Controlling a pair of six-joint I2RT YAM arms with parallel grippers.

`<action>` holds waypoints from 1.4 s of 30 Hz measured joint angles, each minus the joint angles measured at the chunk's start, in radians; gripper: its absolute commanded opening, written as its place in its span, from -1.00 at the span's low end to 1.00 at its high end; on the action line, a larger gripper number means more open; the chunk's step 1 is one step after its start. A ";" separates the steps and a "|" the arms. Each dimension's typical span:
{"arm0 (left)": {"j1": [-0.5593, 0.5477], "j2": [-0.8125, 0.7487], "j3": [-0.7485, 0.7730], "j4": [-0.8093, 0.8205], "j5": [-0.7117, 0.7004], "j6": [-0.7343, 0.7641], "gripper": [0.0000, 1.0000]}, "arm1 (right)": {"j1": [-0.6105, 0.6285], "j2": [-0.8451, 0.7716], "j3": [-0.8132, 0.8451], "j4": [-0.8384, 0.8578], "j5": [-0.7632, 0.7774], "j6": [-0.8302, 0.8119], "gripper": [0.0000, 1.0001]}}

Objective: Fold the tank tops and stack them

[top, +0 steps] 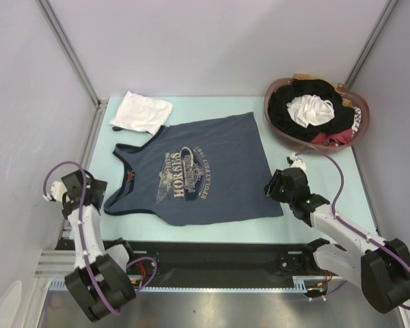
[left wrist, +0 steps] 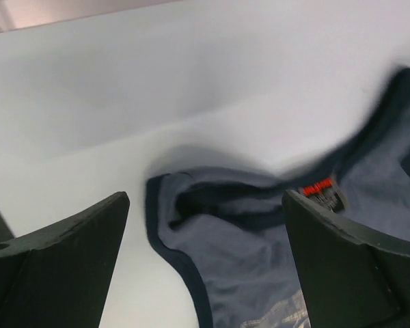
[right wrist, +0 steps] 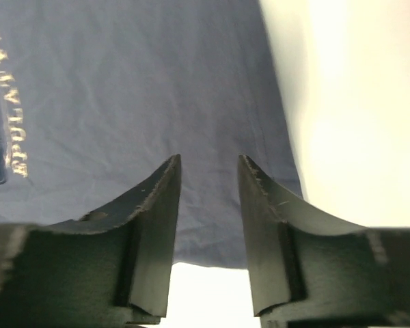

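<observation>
Top external: limp slate tank top (top: 205, 171) lay flat, best pinched at strap (left wrist: 191, 236) and hem (top: 265, 164); left gripper (left wrist: 205, 199) stood wide, right gripper (right wrist: 208, 162) narrow.

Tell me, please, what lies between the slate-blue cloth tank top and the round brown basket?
Only bare pale-green table separates tank top and basket, per the top external view.

Spread top (top: 198, 181) flat mid-table (top: 212, 109). Folded top (top: 141, 112) just behind its left end. Basket (top: 361, 119) far right, clothes (top: 311, 109) inside. Left gripper (left wrist: 205, 253) over strap, right gripper (right wrist: 208, 164) over hem.
</observation>
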 measured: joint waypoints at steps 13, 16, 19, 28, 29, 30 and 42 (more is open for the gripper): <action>-0.903 -0.097 -0.019 0.116 0.029 0.021 1.00 | -0.055 0.186 0.212 -0.414 0.021 0.135 0.46; -1.086 -0.072 -0.020 0.089 -0.043 -0.043 0.98 | -0.041 0.111 0.175 -0.484 0.026 0.181 0.30; -1.225 -0.023 -0.024 0.085 -0.083 -0.122 0.93 | -0.035 -0.010 0.143 -0.550 0.042 0.236 0.19; -1.479 0.154 -0.034 0.019 -0.165 -0.339 0.94 | -0.073 -0.043 0.090 -0.585 0.054 0.331 -0.01; -1.485 0.155 -0.034 0.013 -0.172 -0.352 0.94 | -0.076 -0.023 0.080 -0.578 0.050 0.336 -0.03; -1.487 0.155 -0.034 0.006 -0.179 -0.361 0.94 | -0.076 -0.001 0.072 -0.570 0.045 0.340 -0.04; -1.535 0.077 -0.024 -0.136 -0.248 -0.446 0.93 | -0.078 0.073 0.043 -0.413 0.000 0.370 -1.00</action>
